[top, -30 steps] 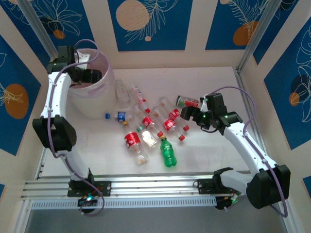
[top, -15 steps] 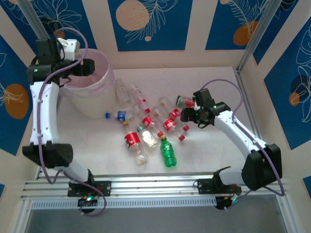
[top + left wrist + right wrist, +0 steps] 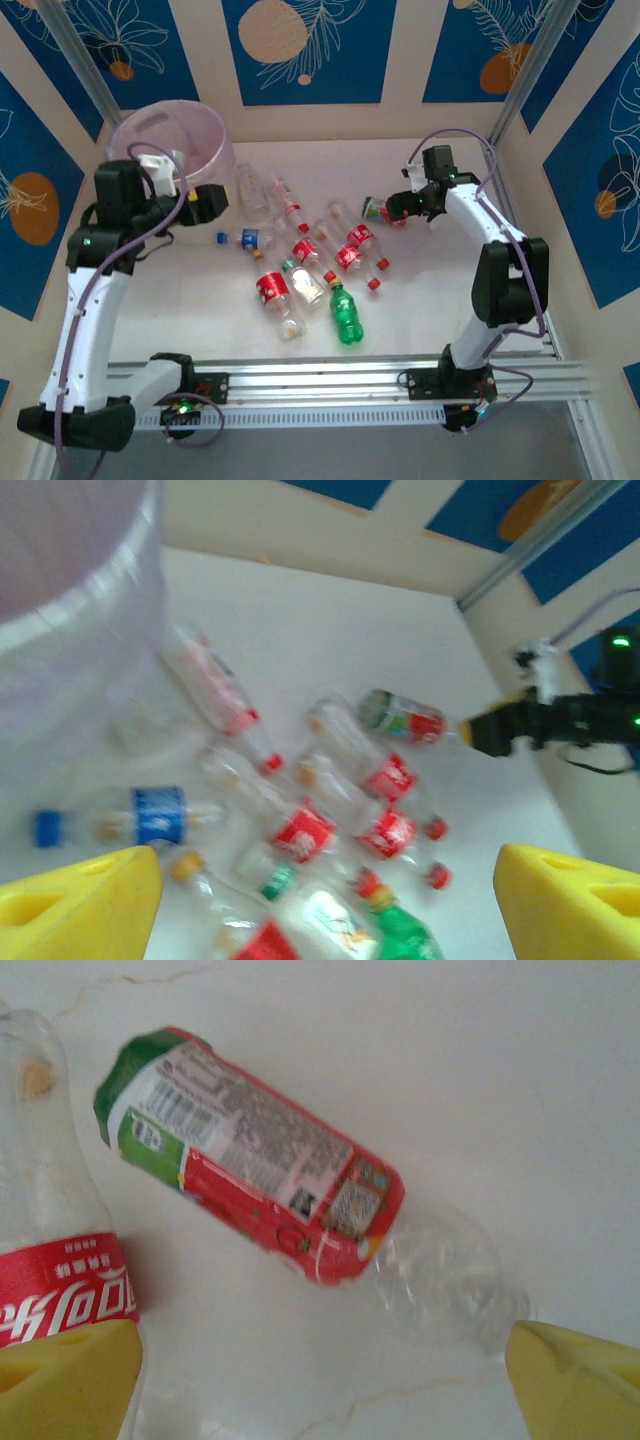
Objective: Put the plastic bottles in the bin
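1. Far left corner: round translucent pale pink plastic bin (image 3: 215,140) stands upright on the white counter (image 3: 430,300), close to the back wall.
2. Left claw (image 3: 208,203) hangs just right of the bin's wall, above the counter. In the left wrist view its yellow fingers (image 3: 80,900) stand far apart. The claw is open and carries nothing.
3. Just right of the bin, two clear plastic bottles (image 3: 250,190) lie side by side, one unlabelled-looking, one with a red label. In front of them lies a clear plastic bottle with blue label and blue cap (image 3: 247,240), cap pointing left.
4. Mid-counter: a loose cluster of clear plastic bottles with red labels (image 3: 303,250) lies at mixed angles, several touching. At the near edge of the cluster lies a green plastic bottle (image 3: 346,315).
5. Right of the cluster, a clear plastic bottle with red-and-green label (image 3: 378,210) lies flat on the counter. The right wrist view shows it lying diagonally, crumpled clear end toward the lower right.
6. Right claw (image 3: 393,207) sits low at this bottle. Its yellow fingers (image 3: 60,1380) are spread wide, with the bottle just beyond the tips and not clamped.
7. Every bottle in view lies on the counter, outside the bin.
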Robot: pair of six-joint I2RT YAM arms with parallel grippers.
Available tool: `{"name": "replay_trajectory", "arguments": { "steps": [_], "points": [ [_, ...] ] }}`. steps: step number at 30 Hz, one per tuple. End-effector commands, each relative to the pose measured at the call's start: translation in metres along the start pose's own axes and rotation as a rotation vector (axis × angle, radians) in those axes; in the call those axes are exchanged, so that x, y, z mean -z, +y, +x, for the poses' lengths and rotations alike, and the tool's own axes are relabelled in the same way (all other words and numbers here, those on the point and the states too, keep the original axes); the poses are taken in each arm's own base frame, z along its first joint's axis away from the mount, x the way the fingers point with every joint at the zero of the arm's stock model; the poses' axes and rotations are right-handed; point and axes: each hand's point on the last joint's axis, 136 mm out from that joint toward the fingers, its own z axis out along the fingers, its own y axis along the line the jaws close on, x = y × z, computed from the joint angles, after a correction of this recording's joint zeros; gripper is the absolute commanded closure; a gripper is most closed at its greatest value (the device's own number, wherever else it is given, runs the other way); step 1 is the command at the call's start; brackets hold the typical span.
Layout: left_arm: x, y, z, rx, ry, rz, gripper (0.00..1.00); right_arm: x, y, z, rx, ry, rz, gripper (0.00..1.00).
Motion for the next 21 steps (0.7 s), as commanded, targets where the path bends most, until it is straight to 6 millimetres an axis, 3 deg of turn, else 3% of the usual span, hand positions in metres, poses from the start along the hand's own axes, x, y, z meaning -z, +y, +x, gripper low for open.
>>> {"name": "replay_trajectory", "arguments": {
  "steps": [1, 7, 11, 16, 21],
  "points": [
    [-0.002, -0.031, 0.004, 0.133, -0.033, 0.153, 0.15, -0.013, 0.012, -0.011, 0.119, 0.019, -0.100, 0.06],
    [-0.032, -0.051, 0.045, 0.164, 0.029, 0.178, 0.15, -0.046, 0.000, -0.002, 0.141, 0.116, -0.098, 0.06],
    [-0.054, -0.064, 0.061, 0.147, 0.068, 0.192, 0.16, -0.060, -0.007, 0.005, 0.129, 0.151, -0.092, 0.06],
    [-0.075, -0.079, 0.066, 0.134, 0.084, 0.234, 0.17, -0.077, -0.010, 0.023, 0.091, 0.225, -0.086, 0.06],
    [-0.092, -0.084, 0.067, 0.122, 0.092, 0.243, 0.17, -0.082, -0.011, 0.045, 0.045, 0.279, -0.068, 0.06]
  ]
}}
